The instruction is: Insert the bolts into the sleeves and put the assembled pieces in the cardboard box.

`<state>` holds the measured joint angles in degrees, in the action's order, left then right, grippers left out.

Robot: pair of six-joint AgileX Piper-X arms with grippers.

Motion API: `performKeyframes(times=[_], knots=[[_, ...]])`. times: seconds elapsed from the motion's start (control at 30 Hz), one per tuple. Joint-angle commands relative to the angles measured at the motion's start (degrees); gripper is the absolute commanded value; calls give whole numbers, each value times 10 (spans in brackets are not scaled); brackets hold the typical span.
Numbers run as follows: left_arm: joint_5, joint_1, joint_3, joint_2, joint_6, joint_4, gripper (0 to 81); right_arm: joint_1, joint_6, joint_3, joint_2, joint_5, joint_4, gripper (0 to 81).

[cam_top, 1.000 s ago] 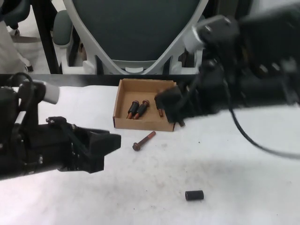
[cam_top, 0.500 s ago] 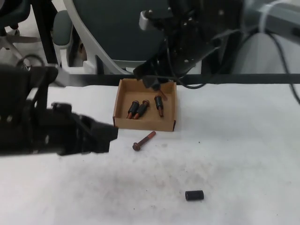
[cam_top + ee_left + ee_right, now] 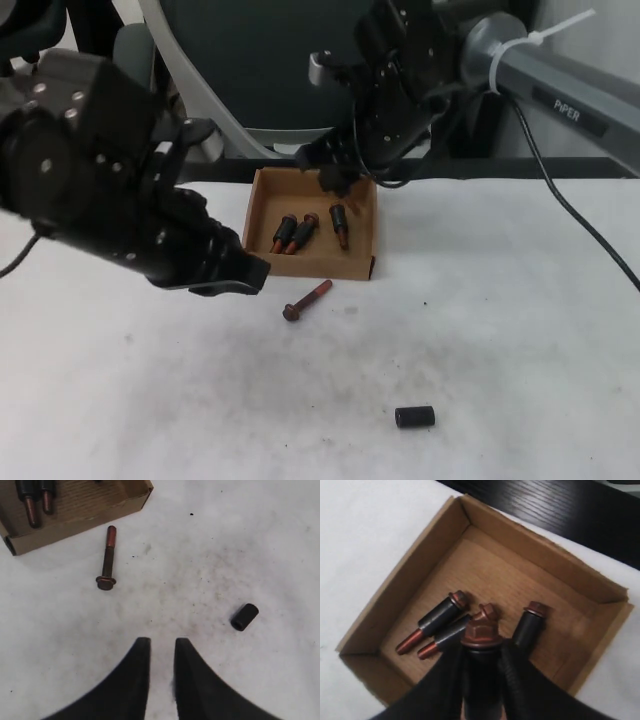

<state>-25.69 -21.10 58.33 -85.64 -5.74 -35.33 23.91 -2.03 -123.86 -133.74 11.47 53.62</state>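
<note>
Hovering above cardboard box, right jaws gripping assembled piece

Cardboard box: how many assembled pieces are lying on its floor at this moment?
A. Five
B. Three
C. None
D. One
B: three assembled pieces lie inside the cardboard box, two side by side and one apart, while the right claw holds a fourth piece above the box, not yet set down.
</note>
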Motion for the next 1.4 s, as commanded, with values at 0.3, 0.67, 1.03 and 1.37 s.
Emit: performKeyframes(times=[0.3,0.67,1.03,1.37], knots=[[11,-2,135,-128,11,-65,170,-11,4,-18,-45,16,-8,68],[-2,-2,163,-158,101,-65,170,-12,34,-18,-46,0,-5,402],[-20,-2,163,-158,92,-105,170,-15,30,-18,-4,25,41,339],[-37,-2,163,-158,236,-125,170,-15,7,-10,63,73,111,339]])
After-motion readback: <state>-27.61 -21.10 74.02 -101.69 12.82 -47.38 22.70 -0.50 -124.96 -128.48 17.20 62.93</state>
